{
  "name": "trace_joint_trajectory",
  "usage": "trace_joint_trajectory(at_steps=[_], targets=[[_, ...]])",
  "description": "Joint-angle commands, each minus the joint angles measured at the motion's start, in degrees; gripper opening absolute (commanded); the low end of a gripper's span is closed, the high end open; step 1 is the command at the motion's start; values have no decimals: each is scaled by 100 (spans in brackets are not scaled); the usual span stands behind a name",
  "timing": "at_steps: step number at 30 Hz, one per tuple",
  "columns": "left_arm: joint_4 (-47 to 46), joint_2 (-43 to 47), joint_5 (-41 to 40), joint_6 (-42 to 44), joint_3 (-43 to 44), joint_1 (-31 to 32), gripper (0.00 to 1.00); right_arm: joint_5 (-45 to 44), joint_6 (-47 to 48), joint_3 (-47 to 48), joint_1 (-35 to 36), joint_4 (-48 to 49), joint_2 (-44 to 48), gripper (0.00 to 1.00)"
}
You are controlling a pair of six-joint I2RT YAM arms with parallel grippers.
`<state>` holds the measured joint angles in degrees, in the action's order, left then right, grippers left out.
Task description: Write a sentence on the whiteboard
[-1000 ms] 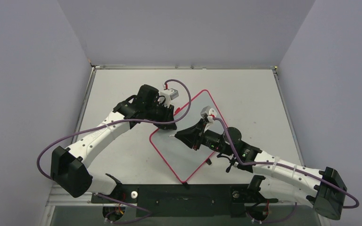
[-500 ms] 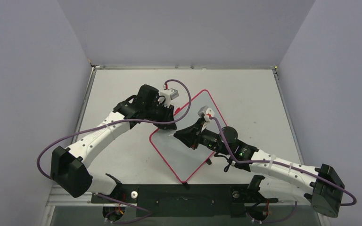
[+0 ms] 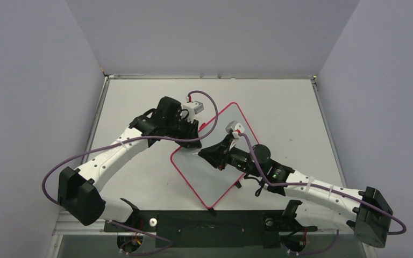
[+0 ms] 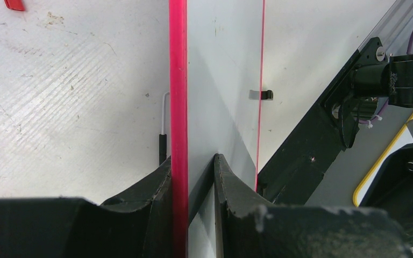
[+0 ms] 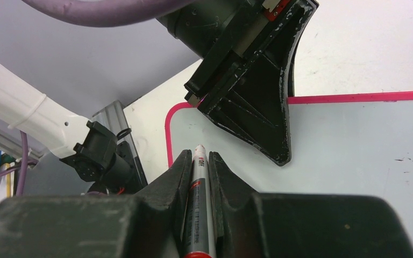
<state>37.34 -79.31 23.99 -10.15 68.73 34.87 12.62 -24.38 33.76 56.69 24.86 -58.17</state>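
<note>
The whiteboard (image 3: 215, 180), white with a thin red-pink rim, lies at a slant on the table's middle. My left gripper (image 3: 189, 135) is shut on its upper-left edge; in the left wrist view the fingers clamp the rim (image 4: 178, 80) of the whiteboard (image 4: 223, 80), gripper (image 4: 192, 161). My right gripper (image 3: 207, 153) is shut on a grey marker (image 5: 198, 183) with a red end, its tip over the board's left part (image 5: 344, 145), close to the left gripper (image 5: 253, 91). My right gripper (image 5: 198, 157) grips the marker's barrel. No red lettering of the sentence shows on the board.
A small black-and-white angled tool (image 4: 163, 134) lies on the table beside the board's rim. A small dark clip (image 4: 266, 94) sits at the board's far rim. A red scrap (image 4: 14, 4) lies farther off. Grey walls close in the table on three sides.
My right arm has shifted a little to the left and forward over the board with the marker. The left gripper and the board have stayed in place.
</note>
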Motion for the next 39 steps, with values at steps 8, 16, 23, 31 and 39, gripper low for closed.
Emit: trace_joint_trajectory(at_steps=[8,16,23,31,39], targets=[[155,-124,-1441,834,-215,72,0,-100,124,-26,33,294,-58,0],[151,-120,-1448,830,-215,70,0,-157,149,-52,36,213,-22,0],[158,-119,-1457,833,-219,71,0,-165,156,-45,44,171,6,0],[163,-119,-1467,839,-218,73,0,-195,175,-88,39,146,7,0],[160,-113,-1480,837,-219,71,0,-196,193,-89,44,124,-18,0]])
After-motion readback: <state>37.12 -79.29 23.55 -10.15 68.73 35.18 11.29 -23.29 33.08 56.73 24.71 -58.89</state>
